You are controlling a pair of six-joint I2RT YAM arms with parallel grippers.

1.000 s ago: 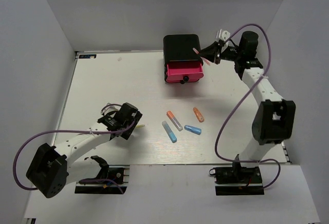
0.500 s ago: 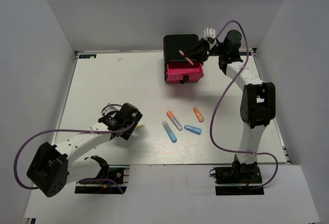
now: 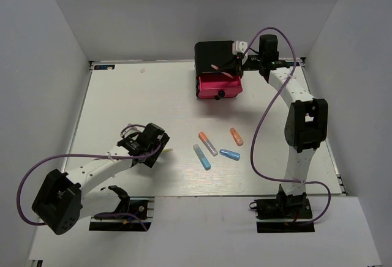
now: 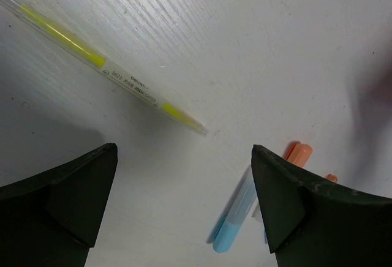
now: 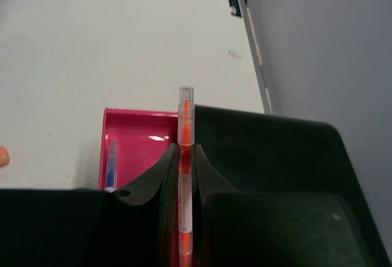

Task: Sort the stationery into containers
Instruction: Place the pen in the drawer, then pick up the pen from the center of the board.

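The white bench (image 3: 122, 95) has the black case (image 3: 211, 52) at its far edge. One pink drawer (image 3: 217, 85) is pulled out of it toward the arms.

The right gripper (image 3: 229, 66) hangs over the case, just behind that open drawer. Its jaws are pinched hard on the orange-red pen (image 5: 185, 126). They grip it along the lower barrel, so the capped end pokes out ahead. From the wrist view, the pen sits about over the line where the case top meets the tray. A thin blue pen (image 5: 112, 163) already lies inside the drawer.

I'd say the step in hand is dropping off this pen. The next move calls for a small shift out over the tray and turning the pen to lie along it. Then the jaws can part, low enough that the pen doesn't bounce onto the case top.

The left gripper (image 4: 184, 150) hovers low over the near-left bench. Its jaws are spread wide and hold nothing. The yellow pen (image 4: 110, 71) lies flat just ahead of them, untouched.

The chunky markers are all loose mid-bench:
- the orange-grey marker (image 3: 207, 143)
- the light blue marker (image 3: 201, 157)
- the blue marker (image 3: 229, 154)
- the orange marker (image 3: 236, 136)
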